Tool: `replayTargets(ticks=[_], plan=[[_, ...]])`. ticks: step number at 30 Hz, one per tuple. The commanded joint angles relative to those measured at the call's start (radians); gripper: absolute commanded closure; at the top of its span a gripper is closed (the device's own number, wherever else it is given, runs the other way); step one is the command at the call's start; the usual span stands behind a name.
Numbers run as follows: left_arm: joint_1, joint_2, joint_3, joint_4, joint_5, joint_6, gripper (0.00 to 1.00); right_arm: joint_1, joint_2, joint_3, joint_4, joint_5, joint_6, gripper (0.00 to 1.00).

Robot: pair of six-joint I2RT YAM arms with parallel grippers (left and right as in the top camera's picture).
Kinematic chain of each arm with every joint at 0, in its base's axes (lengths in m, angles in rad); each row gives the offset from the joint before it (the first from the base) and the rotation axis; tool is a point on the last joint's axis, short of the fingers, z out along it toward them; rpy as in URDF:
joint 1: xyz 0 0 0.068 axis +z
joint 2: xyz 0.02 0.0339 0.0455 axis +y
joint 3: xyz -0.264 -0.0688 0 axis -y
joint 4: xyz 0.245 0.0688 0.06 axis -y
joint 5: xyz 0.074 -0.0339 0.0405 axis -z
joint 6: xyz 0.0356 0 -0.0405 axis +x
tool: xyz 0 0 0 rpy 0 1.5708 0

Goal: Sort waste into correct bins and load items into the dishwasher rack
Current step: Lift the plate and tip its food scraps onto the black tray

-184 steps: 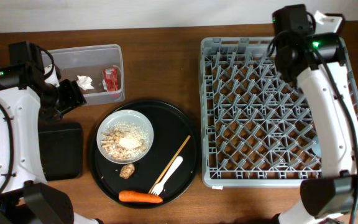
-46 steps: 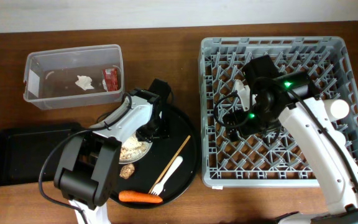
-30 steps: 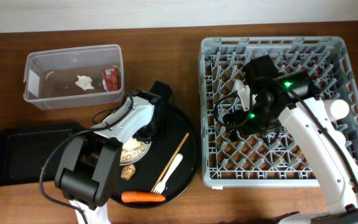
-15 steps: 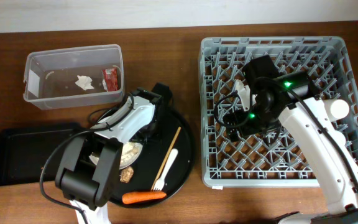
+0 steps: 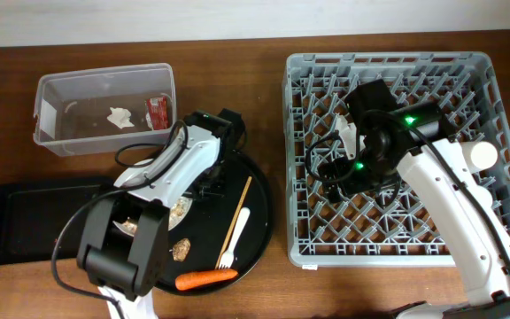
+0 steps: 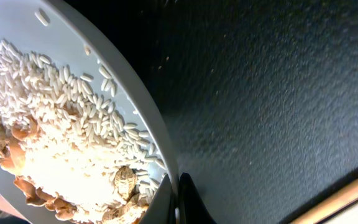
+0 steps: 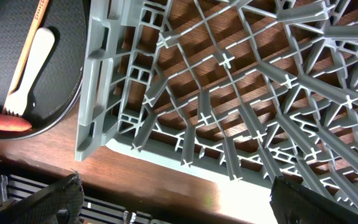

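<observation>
The left gripper [image 6: 178,200] clamps the rim of the bowl [image 6: 131,93] of food scraps [image 6: 55,137]; the right gripper [image 7: 179,196] hangs spread wide above the rack [image 7: 241,81].

Bench [image 5: 237,80]: brown wood.

Far left: clear tub [image 5: 56,137] holding a crumpled white tissue [image 5: 119,116] and a red wrapper [image 5: 157,111].

Near left: black rectangular tray [image 5: 34,226].

Centre: round black tray [image 5: 259,226]. The left arm [image 5: 171,168] lies across its far-left part and covers most of the bowl [image 5: 187,213]. Beige food scraps [image 5: 179,209] show at the bowl's exposed edge. Also on the round tray are a brown lump [image 5: 181,248], carrot [image 5: 205,279], chopstick [image 5: 237,213] and fork [image 5: 235,237], the last two side by side.

Right: grey rack [image 5: 397,71], with the right arm [image 5: 432,177] above it and a small white cup [image 5: 482,155] at its right side.
</observation>
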Motion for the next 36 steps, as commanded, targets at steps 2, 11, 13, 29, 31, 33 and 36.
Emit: replayTargets(ticks=[2,11,13,29,31,33,36], plan=[[0.004,-0.105,0.017,-0.03,-0.04,0.001,1.0,-0.001,-0.009,0.003,-0.003,0.013,0.001,0.01],[0.102,-0.247,0.017,-0.045,-0.023,0.026,1.0,-0.001,-0.009,0.003,-0.008,0.031,0.001,0.01],[0.16,-0.269,0.017,-0.042,0.013,0.054,1.0,-0.001,-0.009,0.003,-0.009,0.031,0.001,0.01],[0.599,-0.286,0.017,0.054,0.407,0.33,1.0,-0.001,-0.009,0.003,-0.014,0.031,0.001,0.01],[0.648,-0.286,0.017,0.061,0.455,0.351,1.0,-0.001,-0.009,0.003,-0.018,0.031,0.002,0.01],[0.701,-0.286,0.017,0.065,0.525,0.385,1.0,-0.001,-0.009,0.003,-0.02,0.031,0.001,0.01],[0.763,-0.286,0.017,0.066,0.586,0.408,1.0,-0.001,-0.009,0.003,-0.022,0.031,0.001,0.01]])
